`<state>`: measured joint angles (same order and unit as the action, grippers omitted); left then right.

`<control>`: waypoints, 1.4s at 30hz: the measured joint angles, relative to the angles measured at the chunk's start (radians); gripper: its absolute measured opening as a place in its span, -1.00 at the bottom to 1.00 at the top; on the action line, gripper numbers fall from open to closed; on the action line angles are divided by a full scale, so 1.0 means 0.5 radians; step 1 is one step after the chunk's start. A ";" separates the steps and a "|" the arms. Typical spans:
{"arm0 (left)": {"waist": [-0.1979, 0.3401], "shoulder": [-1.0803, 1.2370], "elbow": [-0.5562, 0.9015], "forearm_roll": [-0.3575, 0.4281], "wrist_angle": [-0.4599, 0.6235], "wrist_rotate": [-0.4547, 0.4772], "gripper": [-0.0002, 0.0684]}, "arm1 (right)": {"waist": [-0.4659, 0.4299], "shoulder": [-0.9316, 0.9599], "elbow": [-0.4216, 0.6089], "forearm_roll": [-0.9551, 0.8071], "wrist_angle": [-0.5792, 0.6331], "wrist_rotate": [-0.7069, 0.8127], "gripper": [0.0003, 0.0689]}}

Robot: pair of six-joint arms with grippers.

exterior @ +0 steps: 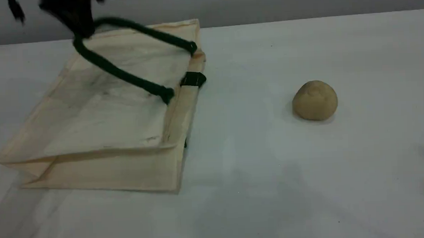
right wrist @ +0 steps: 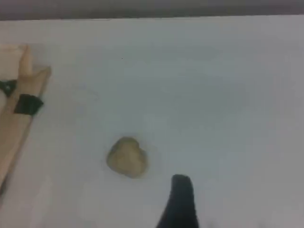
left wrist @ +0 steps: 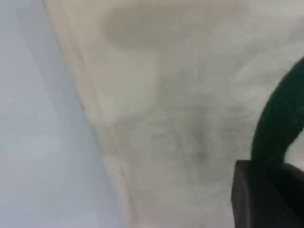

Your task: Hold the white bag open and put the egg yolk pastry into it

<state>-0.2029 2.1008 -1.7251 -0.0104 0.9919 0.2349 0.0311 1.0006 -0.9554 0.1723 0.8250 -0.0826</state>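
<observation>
The white bag [exterior: 102, 112] lies flat on its side on the left half of the pale table [exterior: 270, 173], its mouth edge turned toward the middle of the table; one dark green rope handle [exterior: 125, 74] rises off the upper panel in a loop, its two ends fixed near the mouth edge and its crown lifted toward the top-left corner of the scene view; there the left gripper [exterior: 76, 18], a dark blurred shape, is closed on that handle, and its wrist view shows the green cord [left wrist: 278, 123] running into the black fingertip [left wrist: 266, 194] above the cream fabric; the egg yolk pastry [exterior: 315, 100], a tan rounded ball, sits alone on the table well to the right of the bag, touching nothing; the right gripper [right wrist: 179, 204] hangs high above the table, well away from the pastry, with only one dark fingertip in view; its jaws stand wide and hold nothing.
</observation>
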 joint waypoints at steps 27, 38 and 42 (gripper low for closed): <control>-0.022 -0.802 -0.308 -0.781 0.468 0.868 -0.74 | 0.030 0.502 0.000 0.181 -0.011 -0.219 0.60; -0.039 -0.840 -0.311 -0.768 0.462 0.878 -0.74 | 0.277 0.916 0.000 0.229 -0.177 -0.390 0.60; -0.039 -0.840 -0.311 -0.768 0.460 0.876 -0.74 | 0.327 1.078 0.000 0.236 -0.320 -0.386 0.60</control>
<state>-0.2225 1.6810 -1.8804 -0.3945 1.2220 0.6729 0.1946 1.5396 -0.9554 0.2905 0.6650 -0.2758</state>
